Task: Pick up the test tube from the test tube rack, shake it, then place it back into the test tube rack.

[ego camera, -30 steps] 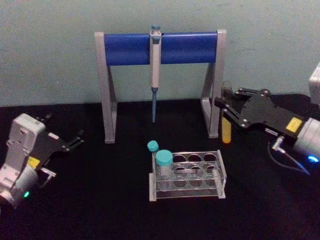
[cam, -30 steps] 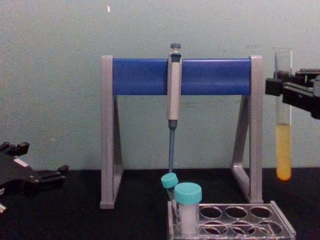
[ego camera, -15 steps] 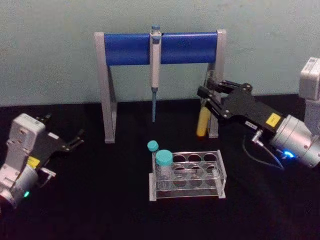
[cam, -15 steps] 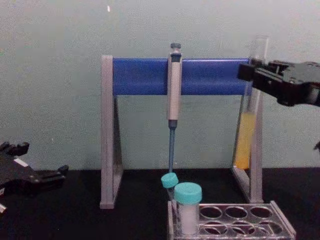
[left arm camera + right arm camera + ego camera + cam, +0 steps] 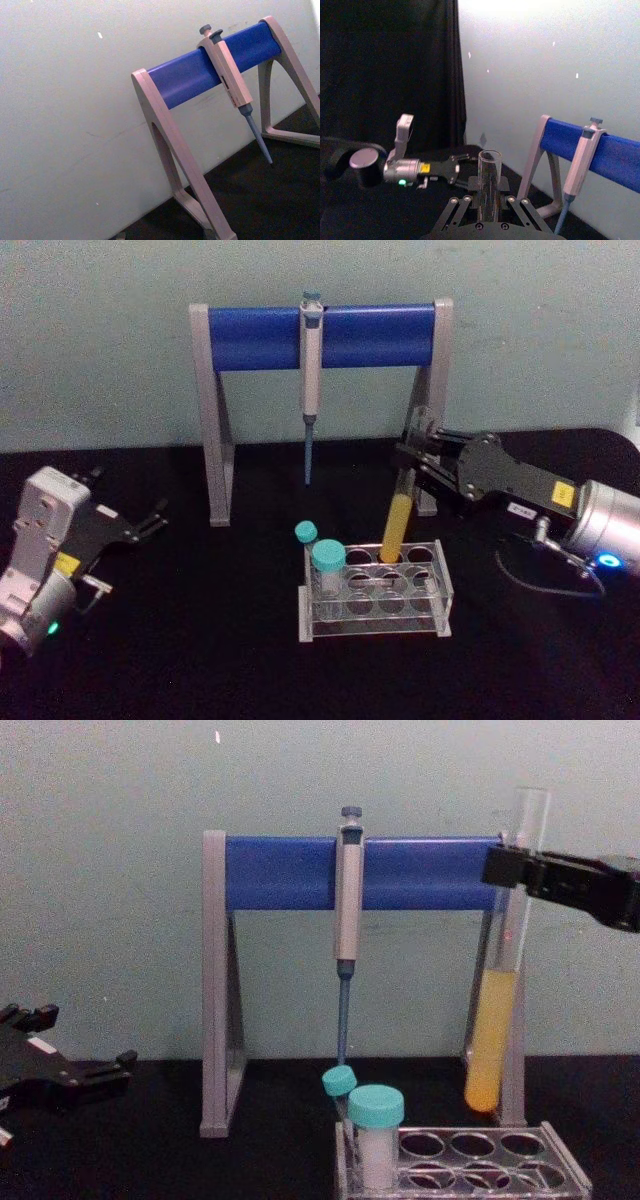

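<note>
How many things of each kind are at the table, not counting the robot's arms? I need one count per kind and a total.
Capless test tube, tilted in the right gripper: 1
Teal-capped tubes, wide and thin: 2
Test tube rack: 1
Pipette: 1
Pipette stand: 1
Total: 6
The left gripper rests at the left, not counted.

A pipette stand (image 5: 172, 150) stands on a black tabletop (image 5: 270, 205) against a pale wall (image 5: 75, 100). Its blue crossbar (image 5: 192, 77) runs between two light grey A-shaped end frames, one close to the camera and the other (image 5: 295, 70) farther off. A pipette (image 5: 229, 75) hangs near the middle of the crossbar, its dark plunger knob (image 5: 206, 30) sticking out past the bar. The grey body narrows to a slim bluish tip (image 5: 259, 144) that points down toward the tabletop and ends just above it. A few small specks mark the wall.
</note>
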